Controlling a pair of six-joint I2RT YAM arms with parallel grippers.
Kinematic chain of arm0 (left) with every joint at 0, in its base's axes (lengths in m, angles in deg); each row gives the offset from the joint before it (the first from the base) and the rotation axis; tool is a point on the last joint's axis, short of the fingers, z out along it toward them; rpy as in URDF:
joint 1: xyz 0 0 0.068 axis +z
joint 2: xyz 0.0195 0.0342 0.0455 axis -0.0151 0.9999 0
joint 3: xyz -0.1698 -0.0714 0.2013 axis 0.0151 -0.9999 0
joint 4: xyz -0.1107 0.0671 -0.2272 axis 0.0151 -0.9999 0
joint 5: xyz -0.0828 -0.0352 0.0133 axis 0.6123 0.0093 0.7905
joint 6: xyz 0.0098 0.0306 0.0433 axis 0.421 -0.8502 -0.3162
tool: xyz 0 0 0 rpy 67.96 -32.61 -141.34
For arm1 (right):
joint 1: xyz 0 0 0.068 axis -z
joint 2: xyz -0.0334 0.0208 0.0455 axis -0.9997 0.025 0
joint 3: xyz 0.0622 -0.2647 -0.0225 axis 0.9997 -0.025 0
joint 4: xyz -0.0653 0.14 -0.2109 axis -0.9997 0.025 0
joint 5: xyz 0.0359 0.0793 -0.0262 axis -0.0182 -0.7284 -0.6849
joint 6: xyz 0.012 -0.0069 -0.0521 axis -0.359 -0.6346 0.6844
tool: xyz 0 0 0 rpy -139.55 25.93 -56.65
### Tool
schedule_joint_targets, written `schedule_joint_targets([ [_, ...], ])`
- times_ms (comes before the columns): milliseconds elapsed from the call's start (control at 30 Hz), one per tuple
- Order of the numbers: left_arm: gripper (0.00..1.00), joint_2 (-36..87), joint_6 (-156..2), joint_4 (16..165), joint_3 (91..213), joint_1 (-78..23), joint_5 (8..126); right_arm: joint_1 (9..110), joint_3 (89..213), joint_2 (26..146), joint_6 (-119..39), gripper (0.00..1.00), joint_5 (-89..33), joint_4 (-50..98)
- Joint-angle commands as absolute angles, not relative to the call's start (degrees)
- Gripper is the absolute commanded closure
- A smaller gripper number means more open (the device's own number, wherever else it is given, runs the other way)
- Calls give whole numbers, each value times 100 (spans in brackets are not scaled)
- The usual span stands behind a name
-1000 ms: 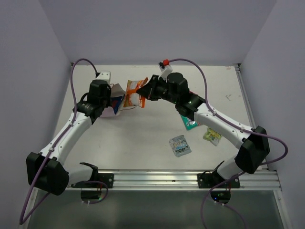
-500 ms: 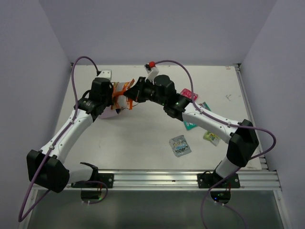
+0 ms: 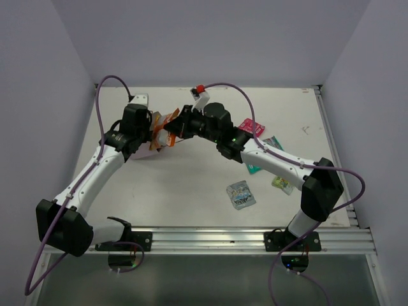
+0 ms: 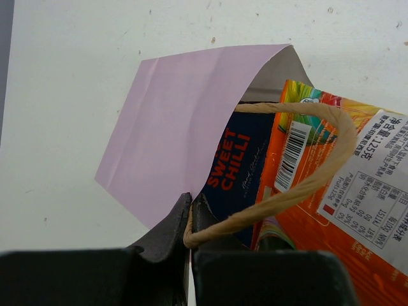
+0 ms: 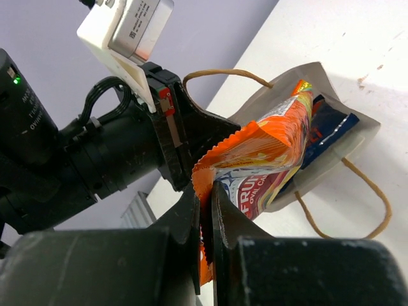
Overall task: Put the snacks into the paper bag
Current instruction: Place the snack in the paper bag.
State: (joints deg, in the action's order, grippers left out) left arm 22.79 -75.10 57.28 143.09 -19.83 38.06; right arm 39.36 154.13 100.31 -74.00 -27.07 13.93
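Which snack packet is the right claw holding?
The orange packet, pinched in the right claw, partway into the paper bag. The dark blue packet sits inside the bag, ungripped.

White table — loose packets, pink bag

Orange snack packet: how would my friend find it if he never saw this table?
Look at the far left of the white table, at the pale pink paper bag. Poking from its mouth, pinched by the right gripper, is the orange packet, bright beside the dark blue packet deeper inside.
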Motion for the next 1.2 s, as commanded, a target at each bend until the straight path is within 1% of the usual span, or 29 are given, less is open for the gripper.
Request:
schedule_joint_targets([
  [0,100,2274,-7559,5897,14357,-2012,3703,3926,15827,9753,-6870,100,-2560,1486],
  [267,100,2248,-7664,5818,14312,-2012,3721,4014,16267,9726,-6255,100,-2701,1881],
  [500,100,2274,-7673,5810,14277,-2012,3738,4014,16460,9752,-6114,100,-2832,1952],
  [767,100,2239,-7480,5678,14602,-2012,4046,3997,16101,10025,-6324,100,-3166,1241],
  [933,100,2265,-7304,5625,14690,-2003,3993,3892,15785,10087,-6430,100,-3386,828],
  [1167,100,2362,-7164,5607,14761,-1994,4090,3777,15423,10086,-6403,100,-3561,572],
])
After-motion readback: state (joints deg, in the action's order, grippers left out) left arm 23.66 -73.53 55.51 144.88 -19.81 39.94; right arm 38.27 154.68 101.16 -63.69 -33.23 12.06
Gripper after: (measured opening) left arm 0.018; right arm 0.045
